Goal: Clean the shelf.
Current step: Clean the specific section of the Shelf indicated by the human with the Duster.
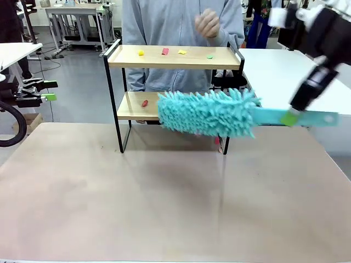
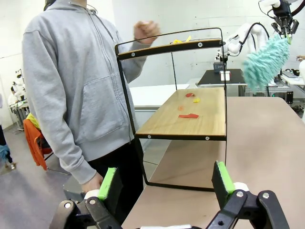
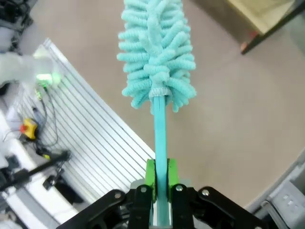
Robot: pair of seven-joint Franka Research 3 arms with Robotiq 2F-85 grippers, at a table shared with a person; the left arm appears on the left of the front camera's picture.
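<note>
Front view: the shelf (image 1: 174,58) stands at the far side of the tabletop (image 1: 164,192), its thin black legs planted there, with a person just behind it, one hand (image 1: 207,23) raised above the top board. Small coloured scraps (image 1: 165,51) lie along the top board and a red one (image 1: 145,103) on the lower board. The right pincer (image 1: 289,117) is clenched on the flat handle of a turquoise duster (image 1: 205,114), near the handle's middle, with the fluffy head held level in front of the lower board. In the left wrist view the duster head hangs in the air apart from the shelf. The left pincer (image 2: 164,182) is spread wide with nothing in it, low beside the shelf's end.

The shelf looks light and stiff, so a firm sweep could probably skid or tip it. If it needs steadying, the black side frame seems the best place to grip, not the smooth boards. The duster head is soft and will give against the wood, while the long handle, held near its middle, may twist in the pads
</note>
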